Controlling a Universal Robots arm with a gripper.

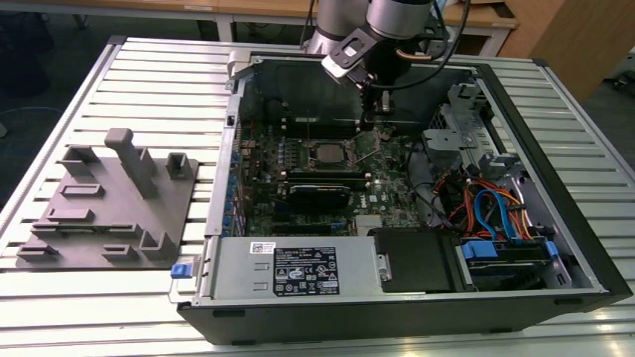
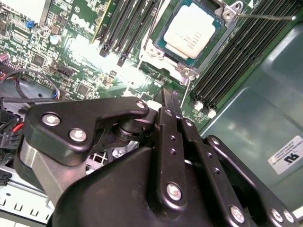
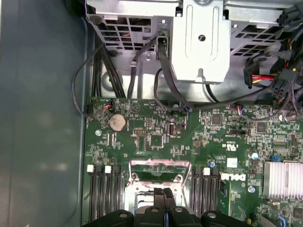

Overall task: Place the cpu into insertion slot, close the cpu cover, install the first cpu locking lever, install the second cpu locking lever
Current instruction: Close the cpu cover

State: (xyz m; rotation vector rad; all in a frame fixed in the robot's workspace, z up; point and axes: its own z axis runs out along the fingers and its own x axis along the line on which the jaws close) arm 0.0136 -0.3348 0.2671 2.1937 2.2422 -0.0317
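A white printed label [image 1: 297,271] marks the power supply [image 1: 238,279] at 6 o'clock in the open computer case [image 1: 585,245], which sits on a slatted metal tabletop [image 1: 149,82]. The silver-topped cpu [image 2: 194,30] lies mid-motherboard, with the cpu cover [image 2: 218,45] open to its right. The hand [image 2: 170,97] hovers clenched and empty at the cpu's 1 o'clock in the exterior view.

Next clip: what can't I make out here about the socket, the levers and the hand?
Exterior view: the insertion slot is too small to judge what is latched.
First wrist view: the hand hides part of the slot, and the picture's edge cuts off the rest.
Second wrist view: the thin lever beside the cpu runs to the edge, so its latch is cut off.
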